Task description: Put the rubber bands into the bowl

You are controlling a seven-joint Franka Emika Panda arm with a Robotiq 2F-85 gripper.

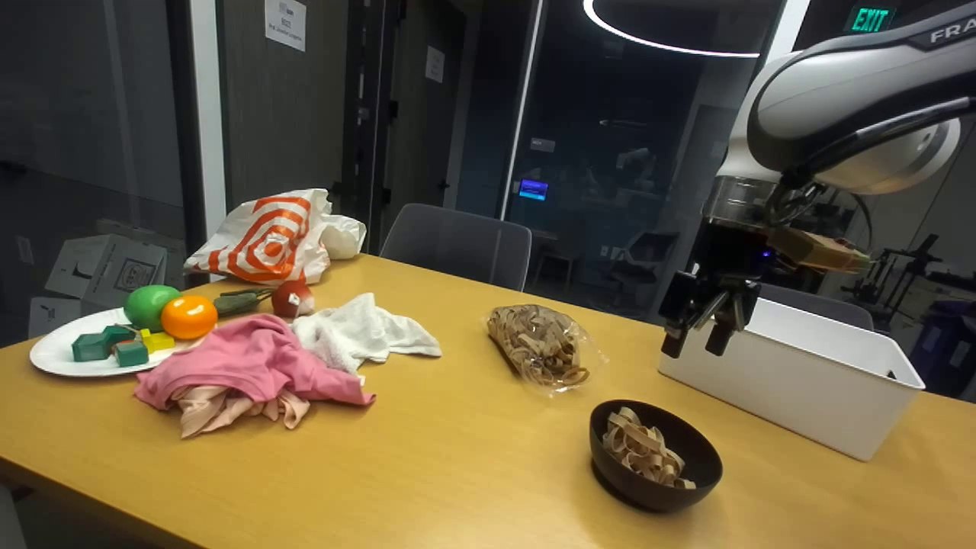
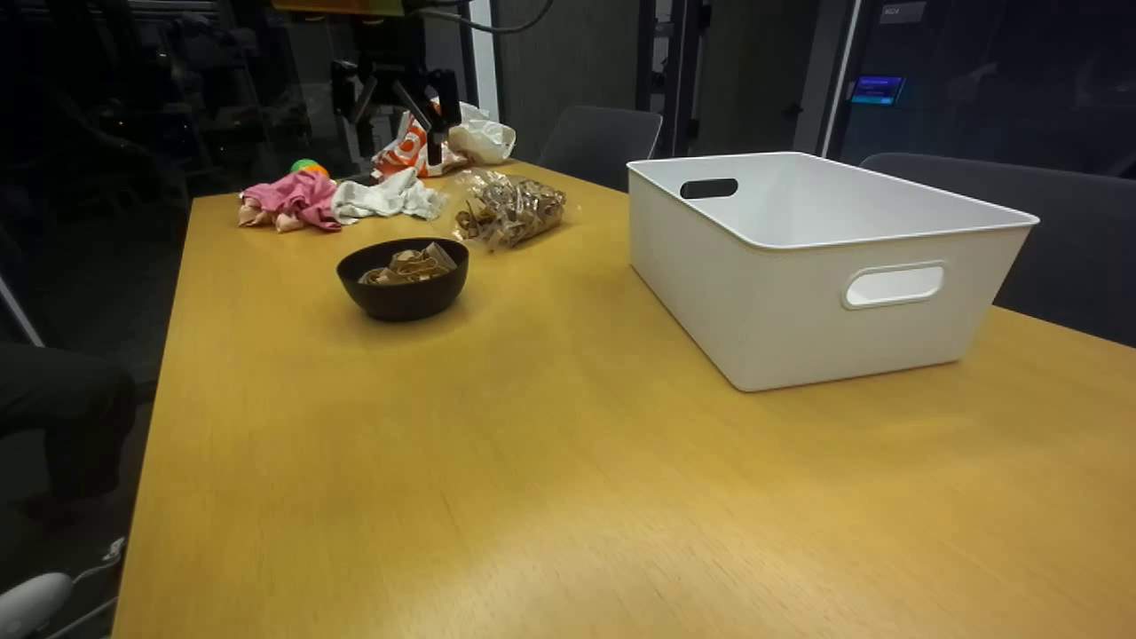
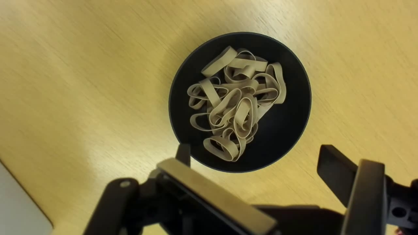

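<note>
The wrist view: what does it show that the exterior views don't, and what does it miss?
Only the wrist view: a straight-down look into the bowl, with the whole heap of rubber bands inside.

Only the exterior views: a clear bag of similar loops, the pink cloth, the white cloth and the shopping bag with its orange pattern.

Shared: the bowl with rubber bands in it, the open claw and the table; perhaps the white bin, if the wrist view's pale corner is part of it.

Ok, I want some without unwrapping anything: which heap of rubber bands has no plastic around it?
The heap of rubber bands inside the black bowl: it lies bare, while the other heap sits in a clear plastic bag.
</note>
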